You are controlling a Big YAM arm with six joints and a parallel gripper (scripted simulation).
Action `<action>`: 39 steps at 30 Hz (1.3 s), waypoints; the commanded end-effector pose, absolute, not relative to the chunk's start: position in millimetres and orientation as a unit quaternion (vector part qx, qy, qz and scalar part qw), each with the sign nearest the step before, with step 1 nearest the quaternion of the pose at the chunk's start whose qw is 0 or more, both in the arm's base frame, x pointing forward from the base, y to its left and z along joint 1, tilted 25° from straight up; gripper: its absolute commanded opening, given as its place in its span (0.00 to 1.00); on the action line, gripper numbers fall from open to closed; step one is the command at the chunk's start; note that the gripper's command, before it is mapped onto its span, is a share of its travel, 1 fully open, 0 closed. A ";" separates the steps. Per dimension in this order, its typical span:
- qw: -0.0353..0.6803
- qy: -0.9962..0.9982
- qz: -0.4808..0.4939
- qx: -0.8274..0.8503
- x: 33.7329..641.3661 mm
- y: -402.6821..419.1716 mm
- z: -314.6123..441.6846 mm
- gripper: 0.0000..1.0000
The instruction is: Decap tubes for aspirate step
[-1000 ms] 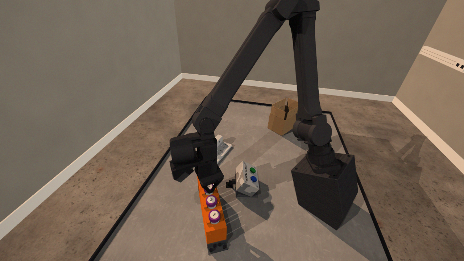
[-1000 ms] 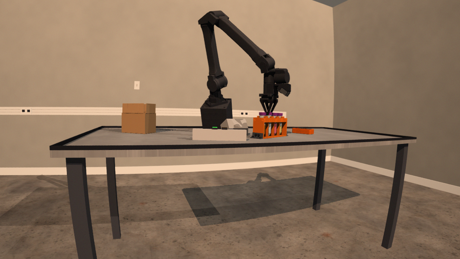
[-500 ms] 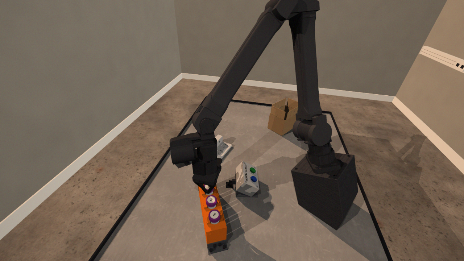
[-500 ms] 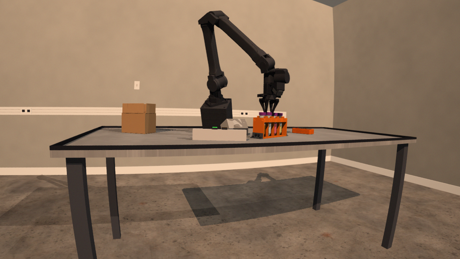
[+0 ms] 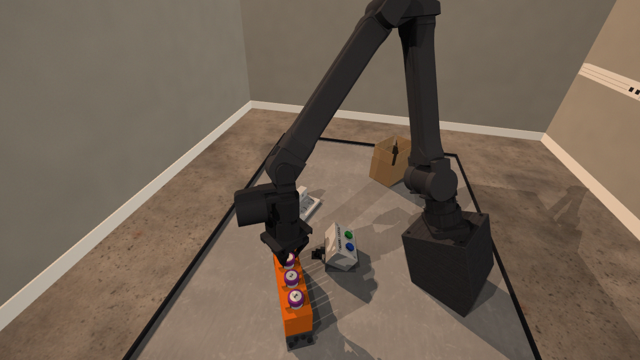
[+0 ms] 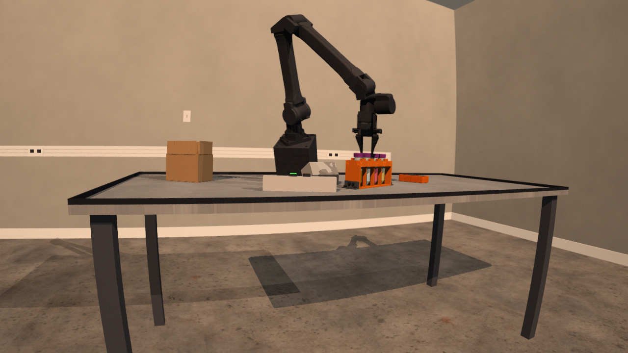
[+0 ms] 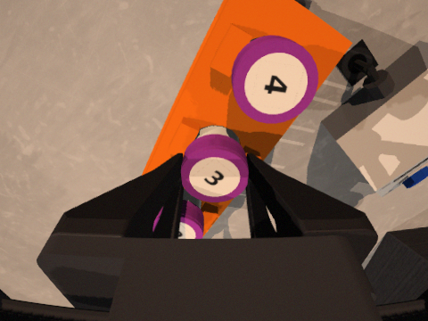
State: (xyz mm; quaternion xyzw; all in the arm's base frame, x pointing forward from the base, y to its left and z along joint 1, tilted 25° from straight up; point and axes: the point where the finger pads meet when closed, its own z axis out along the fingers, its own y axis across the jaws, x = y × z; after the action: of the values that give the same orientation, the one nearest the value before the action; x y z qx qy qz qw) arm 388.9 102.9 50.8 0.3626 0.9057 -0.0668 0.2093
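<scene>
Jaws [image 5: 291, 258] [image 6: 367, 153]: clenched on cap 3 [image 5: 290, 258] [image 7: 214, 171], one finger to each side.
Cap 3: directly between the fingertips, over its tube, number face toward the wrist; tube axis running down and away from the jaws.
Cap 4 [image 7: 275, 80]: just beyond the jaws, apart.
Green lamp [image 6: 293, 173]: lit.
Coming move, as judged: a turn about that tube axis, seating cap 3; a tilted grip might bind the thread.

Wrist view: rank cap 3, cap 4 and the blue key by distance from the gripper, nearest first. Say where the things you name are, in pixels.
1. Cap 3 [image 5: 290, 258] [image 7: 214, 171]: between the gripper's [image 5: 291, 259] [image 6: 367, 153] [image 7: 215, 158] fingers.
2. Cap 4 [image 7: 275, 79]: next in the orange station [image 5: 298, 320] [image 6: 354, 172] [image 7: 196, 100], above cap 3 in view.
3. Blue key [image 5: 349, 246] [image 7: 416, 176]: off at the right edge.
</scene>
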 end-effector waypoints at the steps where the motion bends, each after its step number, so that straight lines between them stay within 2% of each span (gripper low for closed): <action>1: 0.215 0.850 -0.038 0.480 392.5 107.6 49.5 0.00; 8: 0.218 0.758 -0.002 0.615 392.0 107.1 48.9 0.00; 17: 0.224 0.756 0.008 0.615 396.3 107.8 57.5 0.00; 18: 0.224 0.756 0.008 0.615 396.3 107.8 57.5 0.49; 30: 0.224 0.756 0.008 0.615 396.3 107.8 57.5 0.49; 34: 0.215 0.854 -0.038 0.473 391.7 108.7 52.4 0.49; 39: 0.211 0.900 -0.059 0.376 392.7 109.5 52.7 0.49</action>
State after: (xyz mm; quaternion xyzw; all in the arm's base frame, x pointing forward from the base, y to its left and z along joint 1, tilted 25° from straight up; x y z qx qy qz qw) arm 389.0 102.0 50.8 0.4795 0.8489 -0.0409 0.2184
